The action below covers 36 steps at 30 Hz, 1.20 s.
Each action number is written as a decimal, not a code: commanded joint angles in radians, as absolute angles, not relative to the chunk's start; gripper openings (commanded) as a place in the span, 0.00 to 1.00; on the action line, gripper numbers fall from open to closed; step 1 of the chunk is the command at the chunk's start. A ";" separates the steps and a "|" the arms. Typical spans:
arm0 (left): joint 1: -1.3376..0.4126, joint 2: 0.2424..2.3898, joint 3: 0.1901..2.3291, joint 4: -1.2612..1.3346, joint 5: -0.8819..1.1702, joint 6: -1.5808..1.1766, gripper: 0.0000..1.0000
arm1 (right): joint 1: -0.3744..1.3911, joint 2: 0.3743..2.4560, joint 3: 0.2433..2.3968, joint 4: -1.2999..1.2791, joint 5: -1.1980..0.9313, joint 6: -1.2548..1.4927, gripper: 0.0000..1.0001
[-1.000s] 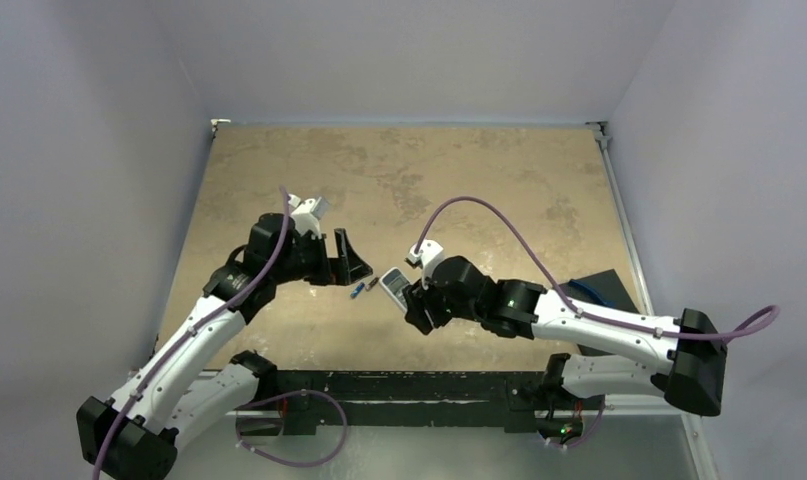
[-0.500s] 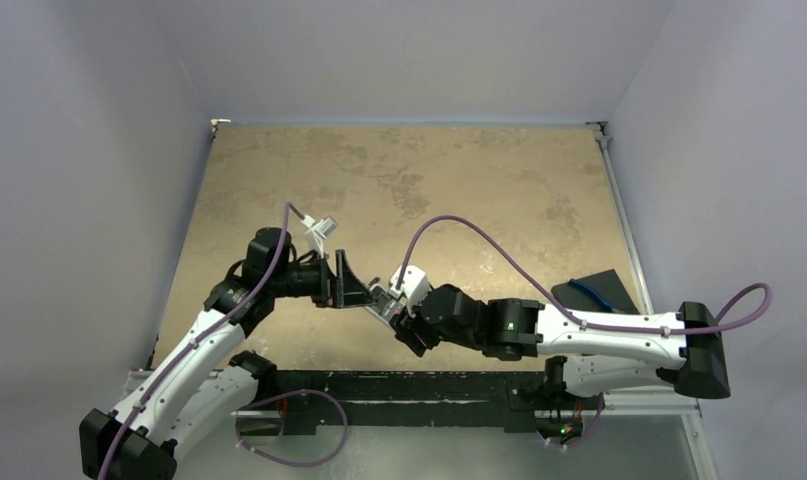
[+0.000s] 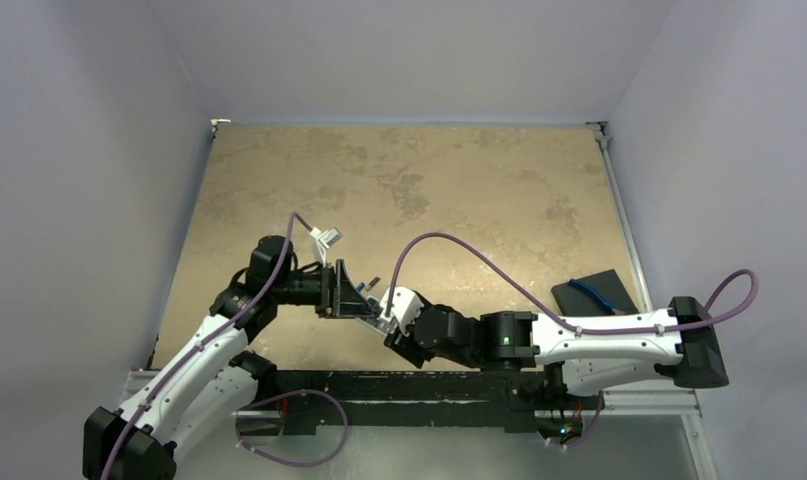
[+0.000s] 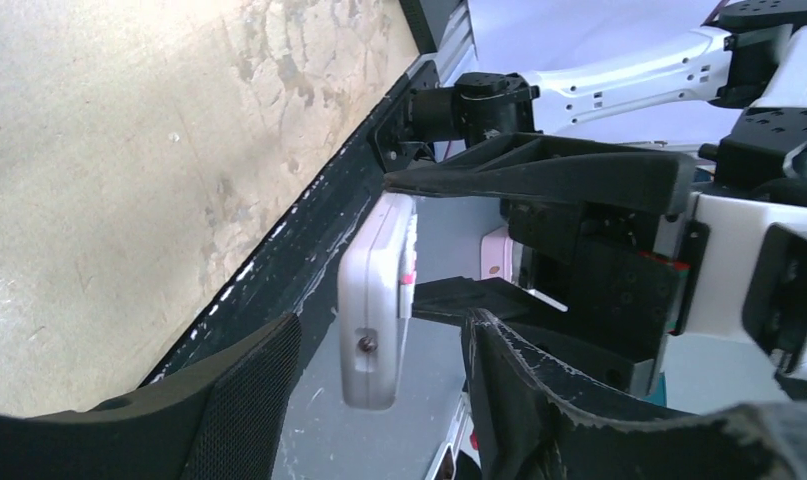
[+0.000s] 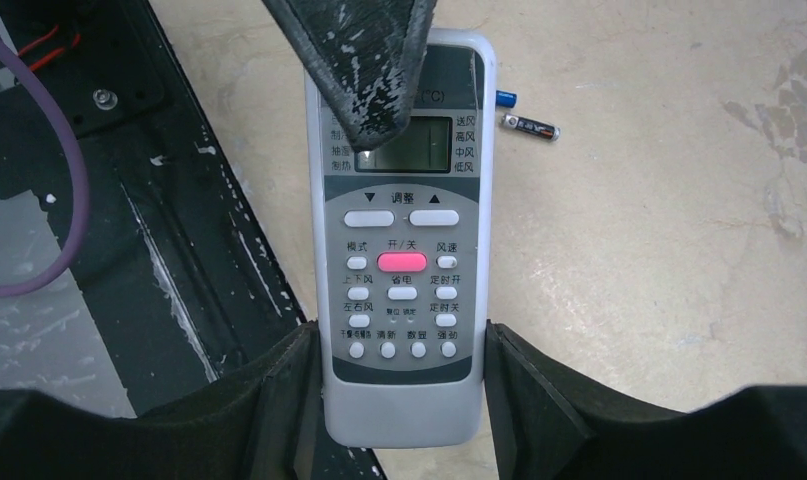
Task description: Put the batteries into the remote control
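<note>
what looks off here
Both batteries lie loose on the table, the blue one half hidden behind the remote. The right gripper holds the remote button side showing, back hidden. No damage visible.

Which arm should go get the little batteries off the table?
Probably the left. The right tool is shut on the remote control. The left tool is open, gripping nothing, and the batteries lie on the table nearby.
</note>
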State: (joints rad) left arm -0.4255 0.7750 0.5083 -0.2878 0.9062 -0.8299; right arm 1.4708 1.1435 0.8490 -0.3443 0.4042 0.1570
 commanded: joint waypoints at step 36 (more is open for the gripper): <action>-0.417 0.696 0.423 -0.091 0.895 -1.058 0.00 | 1.542 1.085 0.993 -0.472 0.546 0.198 0.99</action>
